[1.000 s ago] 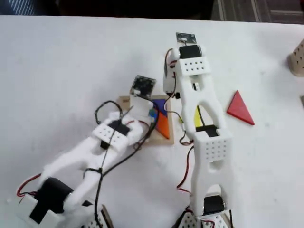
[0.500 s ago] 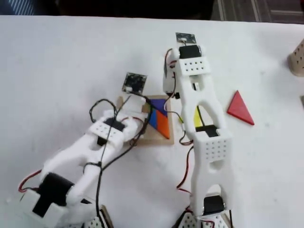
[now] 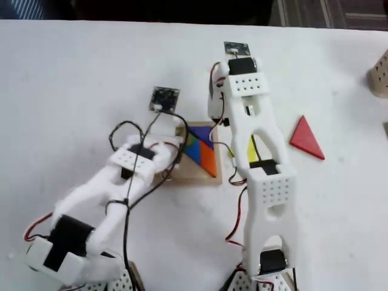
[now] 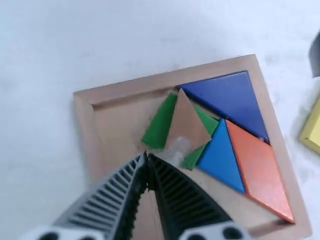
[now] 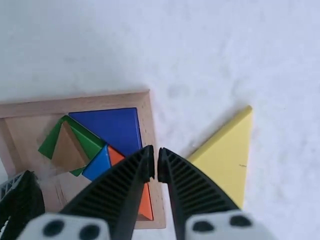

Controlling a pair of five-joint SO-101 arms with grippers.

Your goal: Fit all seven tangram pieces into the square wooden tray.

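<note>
Our left gripper [image 4: 146,161] hangs over the square wooden tray [image 4: 82,125] with its fingers pressed together on nothing. Our right gripper [image 5: 155,161] is likewise closed and empty, next to the yellow triangle [image 5: 225,155], which lies on the table just outside the tray's rim. The red triangle [image 3: 305,139] sits well apart, beyond the right arm. We judge these pieces light, stiff and smooth, apt to skid when nudged, so we would pinch the yellow one across its edges near the middle. Since a second ago the left arm has shifted left over the tray, uncovering the green piece [image 4: 159,129] with a tan triangle [image 4: 185,125] askew on it.
</note>
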